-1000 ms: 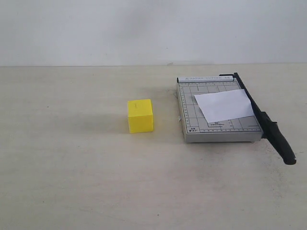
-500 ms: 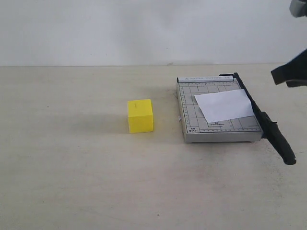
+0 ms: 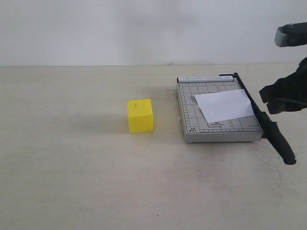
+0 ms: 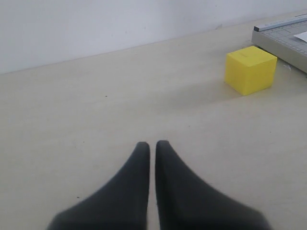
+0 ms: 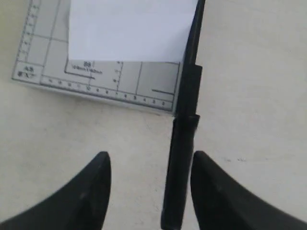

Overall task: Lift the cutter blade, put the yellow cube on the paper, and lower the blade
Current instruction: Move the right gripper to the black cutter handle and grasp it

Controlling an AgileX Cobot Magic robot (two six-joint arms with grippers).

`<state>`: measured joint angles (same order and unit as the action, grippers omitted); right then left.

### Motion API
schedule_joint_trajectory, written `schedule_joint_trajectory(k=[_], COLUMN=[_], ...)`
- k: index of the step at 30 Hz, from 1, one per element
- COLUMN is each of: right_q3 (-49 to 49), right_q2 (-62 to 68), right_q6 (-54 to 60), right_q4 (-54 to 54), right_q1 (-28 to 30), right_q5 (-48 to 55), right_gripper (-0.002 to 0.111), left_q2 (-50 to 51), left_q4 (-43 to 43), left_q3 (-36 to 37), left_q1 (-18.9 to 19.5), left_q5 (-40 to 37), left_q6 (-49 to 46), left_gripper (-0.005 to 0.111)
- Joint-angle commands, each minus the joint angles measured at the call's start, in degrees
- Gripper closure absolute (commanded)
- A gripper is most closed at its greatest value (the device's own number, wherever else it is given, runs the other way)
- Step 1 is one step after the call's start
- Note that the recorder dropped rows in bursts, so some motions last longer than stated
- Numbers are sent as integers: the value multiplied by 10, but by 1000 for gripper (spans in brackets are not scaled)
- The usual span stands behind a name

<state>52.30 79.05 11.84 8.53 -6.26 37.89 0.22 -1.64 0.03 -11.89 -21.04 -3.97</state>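
The yellow cube (image 3: 140, 115) is sitting on the desk (image 3: 72, 182), near the grey cutter board (image 3: 188, 115) but apart from it, at its 9 o'clock. The paper (image 3: 224, 105) is lying slightly askew on the board, its 3 o'clock edge meeting the cutter blade (image 3: 261, 115). The blade is lying flat along that side, its handle (image 5: 180, 182) sticking out towards 5 o'clock. The right arm (image 3: 288, 93) is hanging at the board's 3 o'clock. The right jaws are standing open well above the handle, not touching it. The left jaws are pressing shut on nothing above bare desk.
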Motion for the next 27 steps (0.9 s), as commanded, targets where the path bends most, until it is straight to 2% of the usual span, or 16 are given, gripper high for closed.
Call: schedule_joint_trajectory(k=[1, 2, 3, 5, 8, 11, 12, 15, 21, 27], right_q3=[-200, -245, -317, -387, -418, -418, -416, -413, -413, -413], right_q2=[-106, -130, -162, -175, -142, -85, -68, -34, 28, 81], right_q6=[14, 14, 3, 11, 23, 20, 16, -42, -132, -130], right_q4=[101, 120, 139, 136, 133, 100, 98, 72, -85, -62], right_q1=[-1, -1, -1, -1, -3, -3, -3, -3, -3, -3], right_q5=[-247, -317, -453, -557, -593, -635, -642, -659, -708, -730], right_gripper=[58, 58, 58, 58, 58, 39, 37, 39, 44, 44], left_q2=[-2, -2, -2, -2, -2, -2, -2, -2, -2, -2], left_q4=[-2, -2, -2, -2, -2, -2, -2, -2, -2, -2], left_q3=[0, 0, 0, 0, 0, 0, 0, 0, 0, 0], left_q1=[0, 0, 0, 0, 0, 0, 0, 0, 0, 0], left_q5=[2, 2, 2, 2, 2, 2, 2, 2, 2, 2], left_q6=[4, 4, 4, 4, 4, 4, 4, 4, 4, 4], left_gripper=[102, 102, 102, 102, 102, 102, 102, 102, 102, 102])
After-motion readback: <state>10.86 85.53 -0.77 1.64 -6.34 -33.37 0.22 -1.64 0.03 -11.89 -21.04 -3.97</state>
